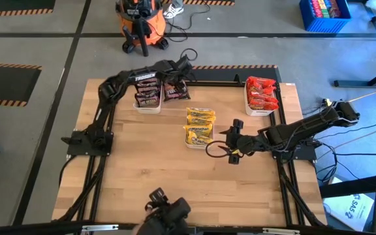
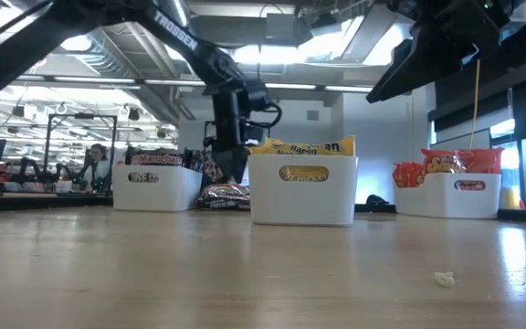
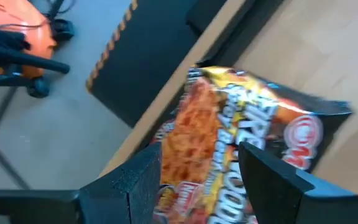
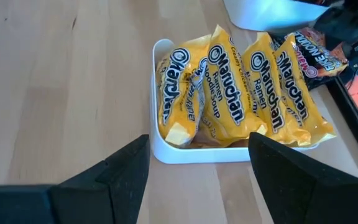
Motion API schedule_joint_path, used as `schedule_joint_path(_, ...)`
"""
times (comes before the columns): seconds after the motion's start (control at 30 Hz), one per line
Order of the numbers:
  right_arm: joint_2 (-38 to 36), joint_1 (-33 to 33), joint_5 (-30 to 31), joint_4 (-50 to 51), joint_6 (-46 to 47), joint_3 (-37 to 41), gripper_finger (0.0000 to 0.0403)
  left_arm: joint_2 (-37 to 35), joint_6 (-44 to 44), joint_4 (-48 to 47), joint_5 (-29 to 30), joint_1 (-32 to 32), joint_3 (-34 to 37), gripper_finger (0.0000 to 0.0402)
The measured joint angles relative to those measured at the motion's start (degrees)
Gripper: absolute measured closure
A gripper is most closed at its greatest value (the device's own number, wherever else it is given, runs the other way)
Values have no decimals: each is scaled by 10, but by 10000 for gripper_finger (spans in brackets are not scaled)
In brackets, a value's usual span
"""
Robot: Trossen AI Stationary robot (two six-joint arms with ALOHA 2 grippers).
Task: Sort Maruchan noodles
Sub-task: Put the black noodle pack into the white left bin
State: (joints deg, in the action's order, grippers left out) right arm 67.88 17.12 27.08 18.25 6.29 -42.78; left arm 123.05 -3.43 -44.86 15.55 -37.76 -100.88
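A dark Maruchan noodles packet (image 1: 175, 92) (image 3: 247, 124) lies flat on the wood by the table's far edge, between the dark-packet tray (image 1: 147, 108) and the yellow-packet tray (image 1: 200, 145). My left gripper (image 1: 177, 79) (image 3: 197, 180) (image 2: 229, 172) hangs open just above it, pointing steeply down, with one finger over each side of the packet. My right gripper (image 1: 231, 141) (image 4: 197, 168) waits open and holds nothing, to the right of the yellow packets (image 4: 229, 93), which stand in their white tray (image 4: 166, 152). Red packets (image 1: 261, 93) fill a third tray at the far right.
The table's far edge and a black frame bar (image 1: 220, 79) run close behind the dark packet. The dark-packet tray (image 2: 158, 187) stands just left of it. Bare wood (image 1: 194, 189) covers the near half of the table. An orange vacuum (image 1: 142, 23) sits on the floor beyond.
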Motion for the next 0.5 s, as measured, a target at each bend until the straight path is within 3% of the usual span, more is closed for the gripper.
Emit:
schedule_joint_path(0.37,0,0,19,-2,-7,0,149,13,-46,-13,36,4,12,196)
schedule_joint_path(0.5,0,0,19,-1,-7,0,149,12,-63,-21,0,10,16,196)
